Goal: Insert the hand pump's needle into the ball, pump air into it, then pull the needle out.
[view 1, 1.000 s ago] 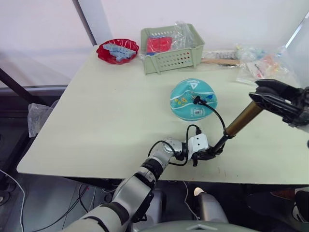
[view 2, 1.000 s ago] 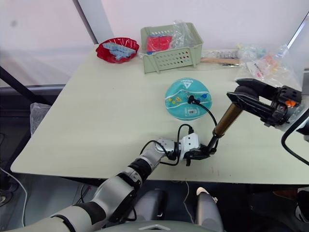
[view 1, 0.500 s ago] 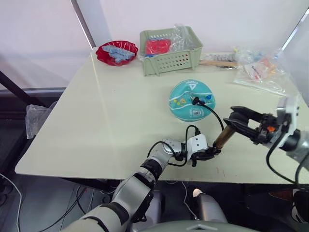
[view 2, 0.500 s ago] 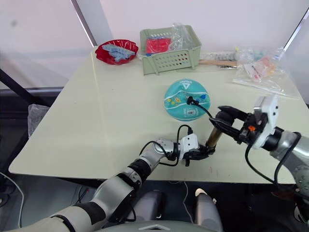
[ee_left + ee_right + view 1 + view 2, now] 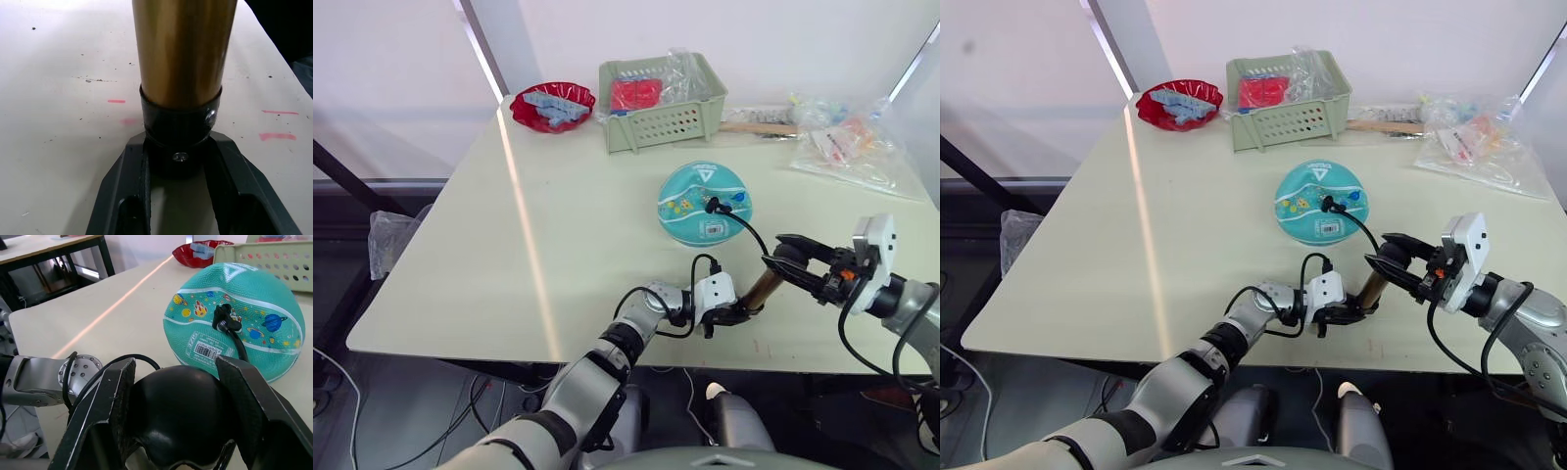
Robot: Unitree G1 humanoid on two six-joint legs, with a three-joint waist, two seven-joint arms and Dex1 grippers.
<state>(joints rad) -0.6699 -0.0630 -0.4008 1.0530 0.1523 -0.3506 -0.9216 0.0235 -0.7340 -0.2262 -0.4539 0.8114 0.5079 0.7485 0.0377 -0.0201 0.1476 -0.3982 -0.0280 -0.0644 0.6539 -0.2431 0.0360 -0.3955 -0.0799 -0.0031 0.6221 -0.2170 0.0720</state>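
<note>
Pumping stroke is being driven down: over the last second the black rounded handle (image 5: 178,418) is pushed from a raised, extended position down toward the slim brass-gold pump cylinder (image 5: 762,288), so far less brass barrel is seen now than a second ago. The right claw (image 5: 1393,264) is clamped on that handle, a finger on either side of it in the right wrist view. The left claw (image 5: 177,164) is closed on the pump's black bottom cap (image 5: 178,127), pinning the base to the pale tabletop (image 5: 558,235) near its front edge. The thin black hose (image 5: 752,231) arcs from the pump up to the small black fitting (image 5: 224,318) seated on the teal cartoon-print ball (image 5: 705,203), which sits just beyond the pump, mid-tabletop. The needle itself is hidden, presumably inside the valve. Judged: insertion done, air is being delivered, stroke near bottom. Needle extraction not yet done. Ball looks slightly flattened, so more strokes are probably needed.
</note>
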